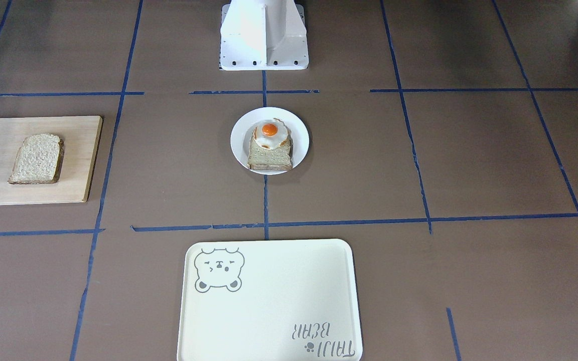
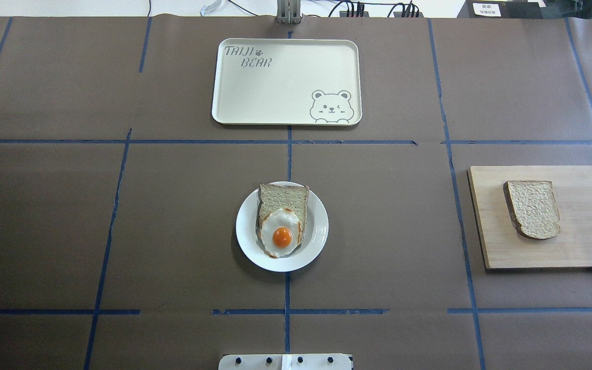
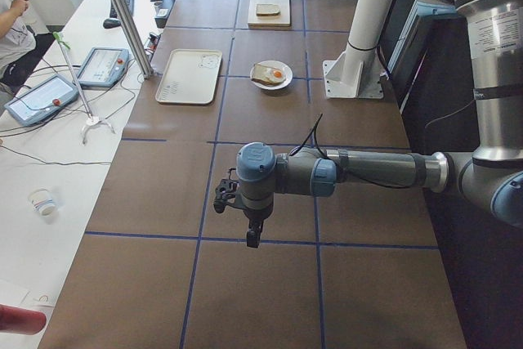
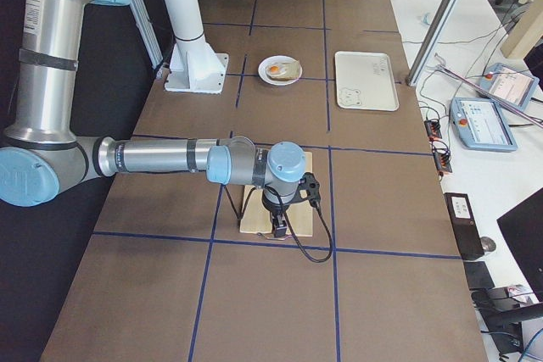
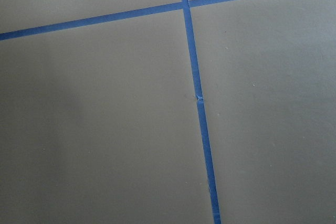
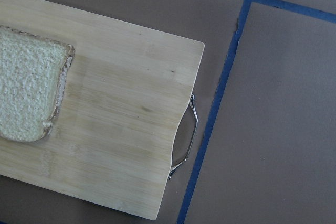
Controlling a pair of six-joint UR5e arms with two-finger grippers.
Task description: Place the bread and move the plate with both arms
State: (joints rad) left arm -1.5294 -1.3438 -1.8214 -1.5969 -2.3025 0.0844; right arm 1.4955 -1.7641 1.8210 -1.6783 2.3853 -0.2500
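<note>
The bread (image 2: 532, 208) lies flat on a wooden cutting board (image 2: 584, 226) on the robot's right; it also shows in the front view (image 1: 36, 159) and the right wrist view (image 6: 26, 90). The white plate (image 2: 247, 239) sits mid-table and holds a paler slice with a fried egg (image 2: 281, 236). My left gripper (image 3: 254, 239) hangs over bare table far to the left. My right gripper (image 4: 278, 229) hangs over the board's outer end. Both show only in side views, so I cannot tell whether they are open or shut.
A cream tray with a bear drawing (image 2: 285, 82) lies at the far side of the table, beyond the plate. The white base block (image 1: 264, 35) stands at the robot's side. Blue tape lines (image 5: 197, 103) cross the brown table. The board has a metal handle (image 6: 189, 135).
</note>
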